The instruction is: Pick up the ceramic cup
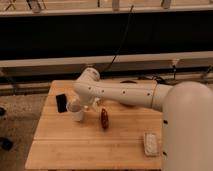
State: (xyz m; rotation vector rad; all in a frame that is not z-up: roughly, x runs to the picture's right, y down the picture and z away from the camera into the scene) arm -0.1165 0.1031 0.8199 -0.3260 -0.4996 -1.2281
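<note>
The small white tapered ceramic cup (77,113) sat upright on the light wooden slatted desk (70,145), near the left edge and toward the back-left corner. The white jointed robot arm (120,94) reached across the desk from the right side, and its gripper (75,105) was at the cup, right over or around the rim. Jaw state: cannot tell, since the end of the arm hid the contact. A flat black rectangular object (61,103) sat just beside the cup on its left-edge side; whether it was part of the gripper or a separate thing was unclear. A small dark reddish-brown oblong item (104,119) lay near the middle of the desk, close to the cup but apart from it. A pale flat rectangular packet (150,143) lay near the front-right corner, well apart.

Step in hand, as judged: the grasp stage, with the gripper at the cup and the cup's base apparently on the wood, so the lift was not yet done.

The next move would call for a confirmed firm hold across the rim or wall, then a straight vertical lift, keeping the cup level and not knocking the black object or the brown item beside it.
</note>
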